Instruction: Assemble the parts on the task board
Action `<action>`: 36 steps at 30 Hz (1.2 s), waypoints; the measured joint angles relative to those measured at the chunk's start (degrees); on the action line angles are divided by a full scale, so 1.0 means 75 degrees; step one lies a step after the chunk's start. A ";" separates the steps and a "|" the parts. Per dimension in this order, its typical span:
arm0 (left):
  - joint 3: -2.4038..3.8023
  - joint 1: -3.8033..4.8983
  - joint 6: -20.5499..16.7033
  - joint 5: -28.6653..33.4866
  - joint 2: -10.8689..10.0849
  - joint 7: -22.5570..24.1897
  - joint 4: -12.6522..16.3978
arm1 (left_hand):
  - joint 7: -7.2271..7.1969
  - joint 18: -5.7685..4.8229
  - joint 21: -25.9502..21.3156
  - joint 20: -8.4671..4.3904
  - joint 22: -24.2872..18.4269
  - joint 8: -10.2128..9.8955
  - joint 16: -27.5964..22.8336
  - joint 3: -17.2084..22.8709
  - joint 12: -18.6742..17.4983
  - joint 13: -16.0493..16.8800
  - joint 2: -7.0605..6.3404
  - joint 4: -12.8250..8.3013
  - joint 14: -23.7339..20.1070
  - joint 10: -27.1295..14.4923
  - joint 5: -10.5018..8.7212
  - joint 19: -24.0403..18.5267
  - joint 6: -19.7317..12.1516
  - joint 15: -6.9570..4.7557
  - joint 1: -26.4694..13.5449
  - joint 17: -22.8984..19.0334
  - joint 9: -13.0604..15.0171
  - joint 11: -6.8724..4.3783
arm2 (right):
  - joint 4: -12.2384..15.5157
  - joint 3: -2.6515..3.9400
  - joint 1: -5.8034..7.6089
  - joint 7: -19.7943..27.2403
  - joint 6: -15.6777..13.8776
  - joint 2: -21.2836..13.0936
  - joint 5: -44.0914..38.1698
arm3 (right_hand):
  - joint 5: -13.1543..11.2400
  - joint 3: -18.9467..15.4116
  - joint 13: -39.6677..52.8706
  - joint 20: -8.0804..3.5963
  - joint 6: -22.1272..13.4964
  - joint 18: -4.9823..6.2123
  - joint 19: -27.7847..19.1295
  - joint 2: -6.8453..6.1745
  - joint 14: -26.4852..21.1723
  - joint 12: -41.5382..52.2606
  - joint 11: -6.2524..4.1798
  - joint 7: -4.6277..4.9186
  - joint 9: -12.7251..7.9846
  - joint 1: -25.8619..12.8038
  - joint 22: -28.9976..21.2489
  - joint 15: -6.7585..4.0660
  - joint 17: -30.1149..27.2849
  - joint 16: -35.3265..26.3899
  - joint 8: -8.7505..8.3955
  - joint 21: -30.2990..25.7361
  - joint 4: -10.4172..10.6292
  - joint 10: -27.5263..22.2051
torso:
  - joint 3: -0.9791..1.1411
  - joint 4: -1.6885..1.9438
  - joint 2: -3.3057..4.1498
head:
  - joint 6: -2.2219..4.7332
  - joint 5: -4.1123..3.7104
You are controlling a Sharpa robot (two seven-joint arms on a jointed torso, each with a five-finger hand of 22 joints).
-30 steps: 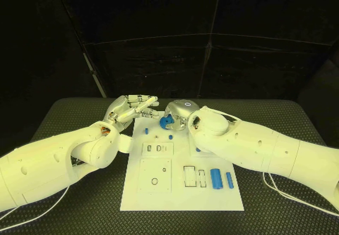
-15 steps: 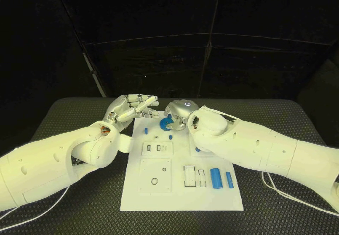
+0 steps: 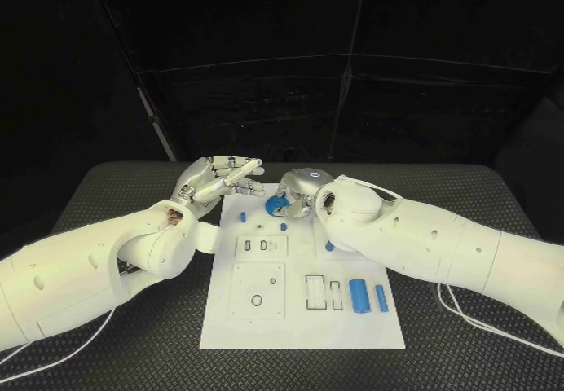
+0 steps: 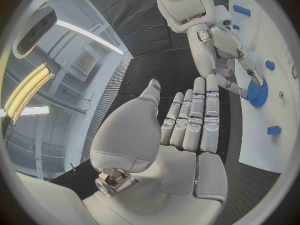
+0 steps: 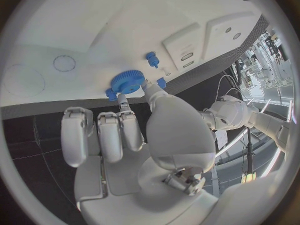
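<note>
2 cylinders (image 3: 369,298) lie on the task board's (image 3: 301,334) right.

No legible text, label, brand or number anywhere

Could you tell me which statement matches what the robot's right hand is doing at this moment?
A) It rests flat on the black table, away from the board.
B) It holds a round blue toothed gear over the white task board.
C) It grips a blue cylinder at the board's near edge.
B: the right hand pinches the round blue toothed gear just above the white task board; the left wrist view shows the same grip.
</note>
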 measured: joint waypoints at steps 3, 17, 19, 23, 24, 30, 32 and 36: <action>0.0000 0.0000 0.0000 0.0000 -0.0005 -0.0001 0.0002 | 0.0000 0.0000 0.0000 0.0000 0.0000 0.0000 0.0000 0.0000 0.0000 0.0000 0.0000 0.0000 0.0000 0.0000 0.0000 0.0000 0.0000 0.0000 0.0000 0.0000 0.0000 0.0000 | 0.0038 -0.0003 0.0001 0.0000 -0.0011 -0.0081 0.0098 | 0.0000 -0.0008 0.0000 0.0000 0.0016 0.0000 0.0000 -0.0011 0.0000 0.0006 0.0000 0.0015 0.0003 -0.0051 0.0000 0.0000 0.0000 0.0000 0.0005 0.0000 0.0008 0.0000 | 0.0000 -0.0002 -0.0001 | 0.0006 0.0005; 0.0000 0.0001 0.0002 0.0000 -0.0068 -0.0005 -0.0066 | 0.0000 0.0000 0.0000 0.0000 -0.0007 0.0000 0.0000 0.0000 0.0000 0.0000 0.0000 0.0000 0.0000 0.0000 0.0000 0.0000 0.0000 0.0000 0.0000 -0.0001 0.0001 0.0000 | 0.1084 -0.0006 -0.0019 0.0804 -0.1620 -0.1476 0.0822 | 0.0203 0.0104 0.0000 0.0029 -0.0136 0.0000 0.0030 -0.0228 0.0000 0.0083 -0.0001 0.0084 -0.0039 0.0272 0.0000 0.0000 -0.0001 0.0028 -0.0195 0.0054 -0.0177 0.0000 | 0.0014 -0.0019 -0.0015 | 0.0116 -0.0043; 0.0000 0.0001 0.0003 0.0000 -0.0073 -0.0006 -0.0070 | 0.0000 0.0000 0.0000 0.0000 -0.0007 0.0000 0.0000 0.0000 0.0000 0.0000 0.0000 0.0000 0.0000 0.0000 0.0000 0.0000 0.0000 0.0000 0.0000 -0.0001 0.0001 0.0000 | 0.1261 -0.0006 -0.0019 0.0955 -0.1712 -0.1790 0.1023 | 0.0203 0.0131 0.0000 0.0029 -0.0136 -0.0001 0.0030 -0.0211 0.0000 0.0083 -0.0001 0.0083 -0.0034 0.0422 0.0000 0.0000 -0.0001 0.0028 -0.0222 0.0054 -0.0267 0.0000 | 0.0015 -0.0022 -0.0017 | 0.0139 -0.0067; 0.0000 0.0001 0.0008 0.0000 -0.0080 -0.0007 -0.0068 | 0.0000 0.0000 0.0000 0.0000 -0.0006 0.0000 0.0000 0.0000 0.0000 0.0000 0.0000 0.0000 0.0000 0.0000 0.0000 0.0000 0.0000 0.0000 0.0000 0.0006 0.0001 0.0000 | 0.1639 -0.0006 -0.0019 0.1424 -0.1713 -0.2600 0.1689 | 0.0173 0.0173 0.0000 0.0029 0.0108 -0.0001 0.0030 -0.0296 0.0000 0.0083 -0.0001 0.0022 0.0008 0.0807 0.0000 0.0000 -0.0001 0.0028 -0.0181 0.0054 -0.0577 0.0000 | 0.0023 -0.0036 -0.0023 | 0.0160 -0.0102; 0.0000 0.0001 0.0011 0.0000 -0.0077 -0.0007 -0.0067 | 0.0000 -0.0001 0.0000 0.0000 -0.0006 0.0000 0.0000 0.0000 0.0000 0.0000 0.0000 0.0000 0.0000 0.0000 0.0000 0.0000 0.0000 0.0000 0.0000 0.0005 0.0001 0.0000 | 0.1704 -0.0002 -0.0019 0.1600 -0.1677 -0.2861 0.1945 | 0.0173 0.0174 0.0000 0.0029 0.0149 -0.0001 0.0030 -0.0337 0.0000 0.0083 -0.0001 0.0008 0.0010 0.0912 -0.0001 0.0000 -0.0001 0.0028 -0.0163 0.0054 -0.0673 0.0000 | 0.0024 -0.0040 -0.0023 | 0.0170 -0.0108; 0.0000 0.0001 0.0029 0.0000 -0.0046 -0.0007 -0.0077 | 0.0000 0.0000 0.0000 0.0000 -0.0006 0.0000 0.0000 0.0000 0.0000 0.0000 0.0000 0.0000 0.0000 0.0000 0.0000 0.0000 0.0000 0.0000 0.0000 0.0005 0.0002 0.0000 | 0.1673 0.0049 -0.0020 0.2285 -0.1418 -0.3659 0.2964 | 0.0174 0.0057 0.0000 0.0029 0.0165 -0.0001 0.0030 -0.0484 0.0000 0.0083 -0.0001 0.0001 -0.0012 0.1129 -0.0001 0.0000 -0.0001 0.0028 -0.0174 0.0054 -0.0969 0.0000 | 0.0034 -0.0042 -0.0022 | 0.0214 -0.0182; 0.0000 0.0001 0.0035 -0.0001 -0.0027 -0.0008 -0.0086 | 0.0000 0.0000 0.0000 0.0000 -0.0006 0.0000 0.0000 0.0000 0.0000 0.0000 0.0000 0.0000 0.0000 0.0000 0.0000 0.0000 0.0000 0.0000 0.0000 0.0005 0.0002 0.0000 | 0.1554 0.0052 -0.0020 0.2462 -0.1315 -0.3759 0.3214 | 0.0174 0.0021 0.0000 0.0029 0.0149 -0.0001 0.0030 -0.0480 0.0000 0.0083 -0.0001 -0.0015 -0.0018 0.1214 -0.0001 0.0000 -0.0001 0.0028 -0.0223 0.0054 -0.1005 0.0000 | 0.0034 -0.0042 -0.0022 | 0.0221 -0.0205; 0.0000 0.0000 0.0049 -0.0001 0.0007 -0.0008 -0.0106 | 0.0000 -0.0001 0.0000 0.0000 -0.0006 0.0000 0.0000 0.0000 0.0000 0.0000 0.0000 0.0000 0.0000 0.0000 0.0000 0.0000 0.0000 0.0000 0.0000 0.0004 0.0002 0.0000 | 0.1233 0.0059 -0.0021 0.2692 -0.1139 -0.3826 0.3515 | 0.0143 -0.0016 0.0000 0.0029 0.0088 -0.0001 0.0030 -0.0473 0.0000 0.0049 -0.0001 -0.0038 -0.0026 0.1220 -0.0001 -0.0001 -0.0001 0.0028 -0.0288 0.0054 -0.1043 0.0000 | 0.0034 -0.0030 -0.0012 | 0.0229 -0.0259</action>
